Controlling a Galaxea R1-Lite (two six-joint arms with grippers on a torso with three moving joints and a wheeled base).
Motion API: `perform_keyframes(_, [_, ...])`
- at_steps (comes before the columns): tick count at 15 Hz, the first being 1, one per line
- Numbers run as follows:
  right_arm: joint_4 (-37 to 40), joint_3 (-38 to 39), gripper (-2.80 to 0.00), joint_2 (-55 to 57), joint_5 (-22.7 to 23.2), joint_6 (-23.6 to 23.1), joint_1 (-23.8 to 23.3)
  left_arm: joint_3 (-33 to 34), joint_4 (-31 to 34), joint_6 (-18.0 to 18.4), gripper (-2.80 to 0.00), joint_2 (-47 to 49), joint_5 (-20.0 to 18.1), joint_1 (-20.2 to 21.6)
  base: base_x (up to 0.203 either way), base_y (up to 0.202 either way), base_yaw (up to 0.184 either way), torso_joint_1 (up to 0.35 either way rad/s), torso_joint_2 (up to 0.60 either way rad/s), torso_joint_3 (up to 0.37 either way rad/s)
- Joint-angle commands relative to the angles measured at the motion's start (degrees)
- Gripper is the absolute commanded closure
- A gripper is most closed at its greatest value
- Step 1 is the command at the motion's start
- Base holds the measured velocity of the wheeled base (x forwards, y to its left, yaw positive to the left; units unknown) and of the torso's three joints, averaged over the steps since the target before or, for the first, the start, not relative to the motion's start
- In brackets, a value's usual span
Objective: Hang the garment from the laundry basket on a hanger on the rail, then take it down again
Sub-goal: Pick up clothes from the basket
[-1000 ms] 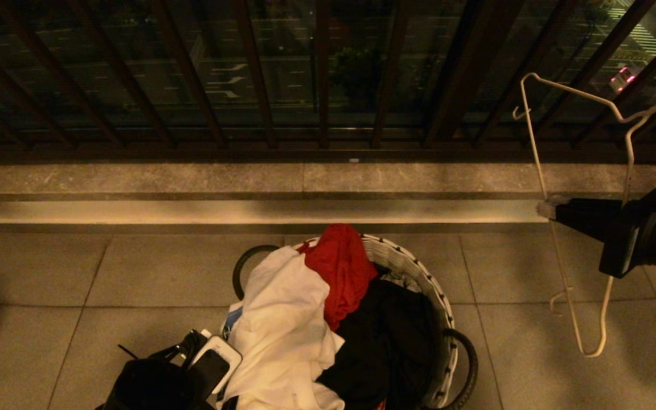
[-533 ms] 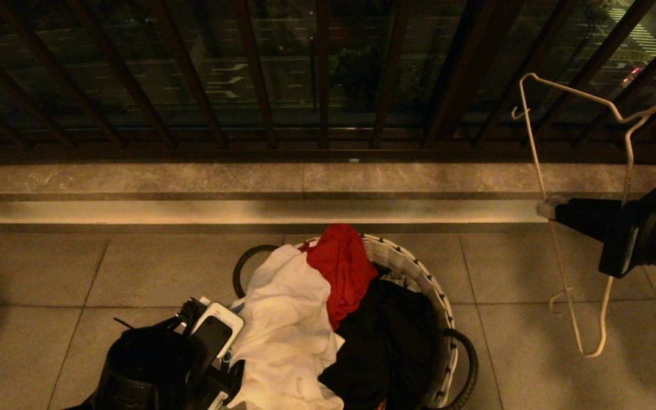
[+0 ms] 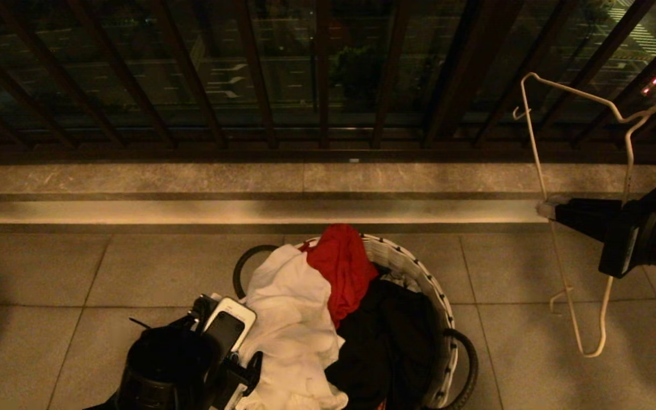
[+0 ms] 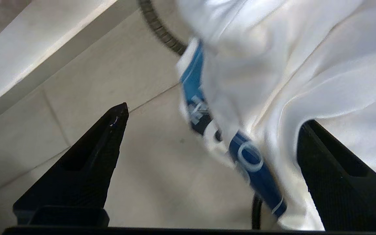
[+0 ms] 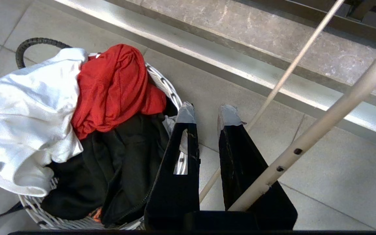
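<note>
So we're looking down at the laundry basket on the tiled floor, right in front of the stone step under the dark railing. The white T-shirt is draped over the basket's left rim and hangs down the outside, with the red cloth bunched at the far edge beside it and the black cloth filling the right half.

Our left gripper is low at the near-left side of the basket, fingers spread wide with nothing between them. One finger is over bare tile and the other sits just in front of the white fabric. We can't tell if it touches the shirt. From the left wrist the blue print with white letters shows along the hanging edge, and it's a bit blurred.

Over on the right, our right gripper sits out above the floor, well apart from the basket, pinched narrow on the white hanger. In the right wrist view the hanger's thin wire passes behind the right finger, below its taped tip. The hanger reaches out on both sides of the grip, and its pale bar with small holes crosses close by.
</note>
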Motion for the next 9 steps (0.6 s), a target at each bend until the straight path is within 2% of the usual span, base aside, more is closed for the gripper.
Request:
perform_keyframes(1, [-0.1,0.0,0.0,0.1,0.1,-0.1,0.0,0.9,-3.2,0.1,-2.8,3.7,0.1,-0.8,0.0,0.0,0.0,0.0,0.0,0.0])
perform_keyframes(9, [-0.1,0.0,0.0,0.1,0.1,0.0,0.0,-2.1,-5.4,0.8,-2.8,5.0,0.5,-0.9,0.0,0.0,0.0,0.0,0.0,0.0])
